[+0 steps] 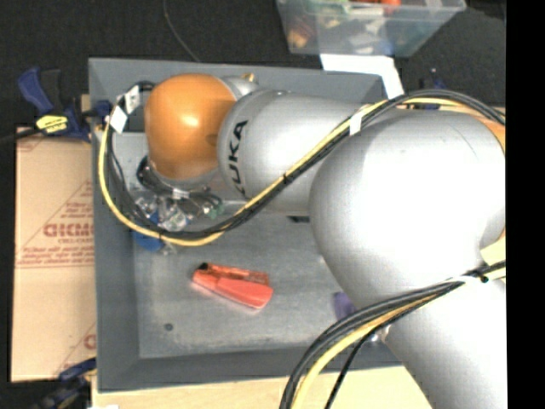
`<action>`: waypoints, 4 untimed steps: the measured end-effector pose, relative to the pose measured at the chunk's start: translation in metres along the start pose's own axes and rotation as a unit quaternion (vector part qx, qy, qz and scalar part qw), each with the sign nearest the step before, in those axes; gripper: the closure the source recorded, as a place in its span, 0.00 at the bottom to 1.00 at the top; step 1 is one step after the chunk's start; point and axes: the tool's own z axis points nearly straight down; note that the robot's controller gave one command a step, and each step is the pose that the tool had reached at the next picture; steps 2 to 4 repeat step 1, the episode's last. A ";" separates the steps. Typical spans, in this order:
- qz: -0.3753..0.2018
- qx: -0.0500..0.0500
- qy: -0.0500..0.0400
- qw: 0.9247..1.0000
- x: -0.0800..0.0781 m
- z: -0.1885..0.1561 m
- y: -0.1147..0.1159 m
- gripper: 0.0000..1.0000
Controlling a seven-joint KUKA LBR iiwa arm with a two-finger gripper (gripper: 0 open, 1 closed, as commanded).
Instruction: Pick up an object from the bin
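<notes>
My gripper [173, 204] hangs low over the left part of the bin, beneath the wrist, its metal body partly hidden. A small blue thing [150, 239] peeks out on the bin floor just below and left of it; its shape is mostly hidden. A salmon-red flat tool-like thing [232, 285] with an orange strip on top lies on the floor toward the front, a short way below and to the right of the gripper, apart from it.
The big silver arm covers the bin's right and back parts. A small purple thing [341, 304] shows at the arm's edge near the front right. Bare grey floor lies around the red thing.
</notes>
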 end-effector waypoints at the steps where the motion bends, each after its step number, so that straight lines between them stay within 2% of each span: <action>1: -0.001 -0.002 0.005 1.000 0.002 -0.034 0.001 1.00; 4: -0.001 -0.002 0.005 1.000 0.002 -0.034 0.001 1.00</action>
